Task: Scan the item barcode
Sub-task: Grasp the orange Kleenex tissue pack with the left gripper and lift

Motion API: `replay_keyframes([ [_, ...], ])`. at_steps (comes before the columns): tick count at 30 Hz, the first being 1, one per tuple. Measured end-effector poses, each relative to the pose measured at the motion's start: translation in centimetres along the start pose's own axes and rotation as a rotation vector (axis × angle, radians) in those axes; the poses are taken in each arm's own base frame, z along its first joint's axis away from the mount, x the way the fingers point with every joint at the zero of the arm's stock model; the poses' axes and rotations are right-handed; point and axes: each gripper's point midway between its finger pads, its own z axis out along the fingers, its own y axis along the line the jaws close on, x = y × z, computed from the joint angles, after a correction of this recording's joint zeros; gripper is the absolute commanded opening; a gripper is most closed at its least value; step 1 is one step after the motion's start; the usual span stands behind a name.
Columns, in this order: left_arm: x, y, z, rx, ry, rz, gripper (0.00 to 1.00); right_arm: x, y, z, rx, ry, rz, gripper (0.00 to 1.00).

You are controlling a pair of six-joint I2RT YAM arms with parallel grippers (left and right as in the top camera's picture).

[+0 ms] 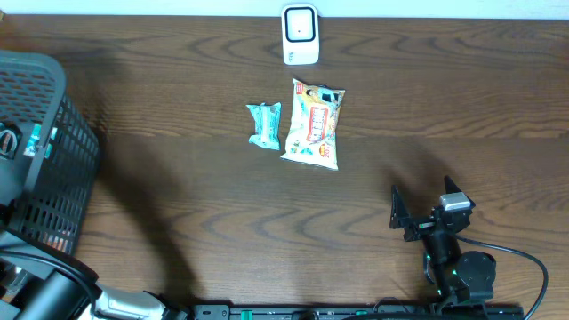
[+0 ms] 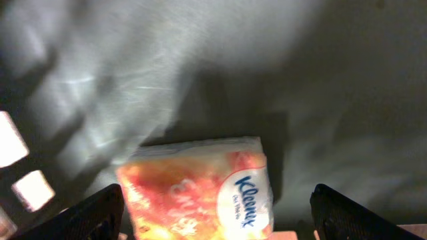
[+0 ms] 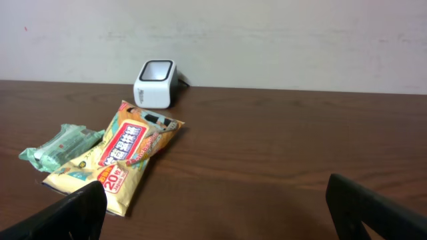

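- At the left edge of the overhead frame, a black mesh basket (image 1: 53, 133) stands on the brown surface (image 1: 178, 187).
- In the left wrist view, the left gripper (image 2: 217, 200) is spread wide, with its fingers (image 2: 93, 217) in the lower corners. An orange Kleenex pack (image 2: 193, 190) lies between them at lower centre. There is a clear gap to the right-hand finger, so the pack is not clamped. What the pack rests on is too dim to tell.
- At the centre of the overhead frame, a green packet (image 1: 264, 124) lies just beside a yellow bag (image 1: 313, 124), on the bag's left.
- At top centre, a white scanner (image 1: 300, 36) stands just above the bag.
- At lower right, the right gripper (image 1: 425, 206) is spread wide and holds nothing, well apart from the items.
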Motion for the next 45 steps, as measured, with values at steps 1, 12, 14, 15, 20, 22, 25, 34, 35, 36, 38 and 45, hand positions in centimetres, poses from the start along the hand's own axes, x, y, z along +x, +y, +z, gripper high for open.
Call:
replay_keyframes([
  [1,0.1,-0.1,0.3,0.001,0.009,0.000,0.88,0.0,0.0,0.0,0.000,0.000,0.000,0.99],
  [12,0.6,0.0,2.1,-0.012,0.073,-0.004,0.69,0.0,0.0,0.0,0.000,0.000,0.000,0.99],
  [14,0.6,0.0,2.1,-0.015,0.073,-0.007,0.59,0.0,0.0,0.0,0.000,0.000,0.000,0.99],
  [15,0.6,0.1,2.1,-0.017,0.073,-0.006,0.55,0.0,0.0,0.0,0.000,0.000,0.000,0.99],
  [20,0.6,0.1,2.1,-0.015,0.074,-0.007,0.38,0.0,0.0,0.0,0.000,0.000,0.000,0.99],
  [22,0.6,0.0,2.1,-0.014,0.074,-0.010,0.32,0.0,0.0,0.0,0.000,0.000,0.000,0.99],
  [25,0.6,0.0,2.1,-0.010,0.073,-0.008,0.30,0.0,0.0,0.0,0.000,0.000,0.000,0.99],
  [34,-1.4,-0.8,-0.7,0.018,0.031,-0.010,0.20,0.0,0.0,0.0,0.000,0.000,0.000,0.99],
  [35,-1.9,-1.0,-1.5,0.026,0.015,-0.009,0.19,0.0,0.0,0.0,0.000,0.000,0.000,0.99],
  [36,-2.4,-1.2,-2.3,0.036,-0.004,-0.009,0.19,0.0,0.0,0.0,0.000,0.000,0.000,0.99],
  [38,-3.4,-1.7,-4.2,0.064,-0.051,-0.011,0.11,0.0,0.0,0.0,0.000,0.000,0.000,0.99],
  [45,-5.7,-4.6,-13.1,0.289,-0.280,-0.028,0.08,0.0,0.0,0.0,0.000,0.000,0.000,0.99],
])
